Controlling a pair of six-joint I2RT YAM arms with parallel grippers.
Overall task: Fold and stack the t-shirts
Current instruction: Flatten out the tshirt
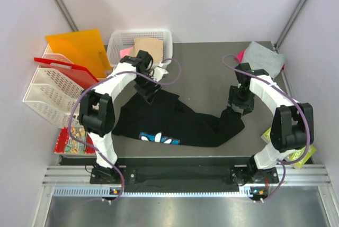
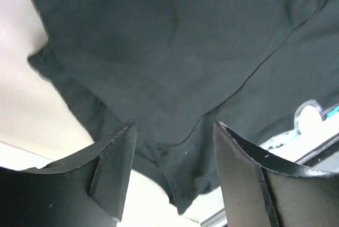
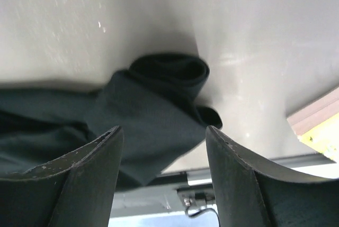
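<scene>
Tan t-shirt (image 1: 148, 45) sits in a white basket (image 1: 117, 41) at the bench's (image 1: 206, 73) far left; left hand (image 1: 146, 88), spread and empty, hovers over the black t-shirt (image 1: 175, 120), crumpled mid-bench; right hand (image 1: 239, 101), also spread, hangs above its right end; grey t-shirt (image 1: 262, 55) lies at the far right corner; it looks folded and stacked on a red one.

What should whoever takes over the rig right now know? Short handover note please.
Left pincer: open, over the left end of the black t-shirt, gripping nothing.
Right pincer: open, over its rolled right end, gripping nothing.
The black t-shirt lies crumpled across the table, print up. Grey t-shirt at the far right corner; tan one in the white basket.
Done: grey one folded, stacked on a red one.
Left: fold the black one, then the tan one, and stack.
</scene>
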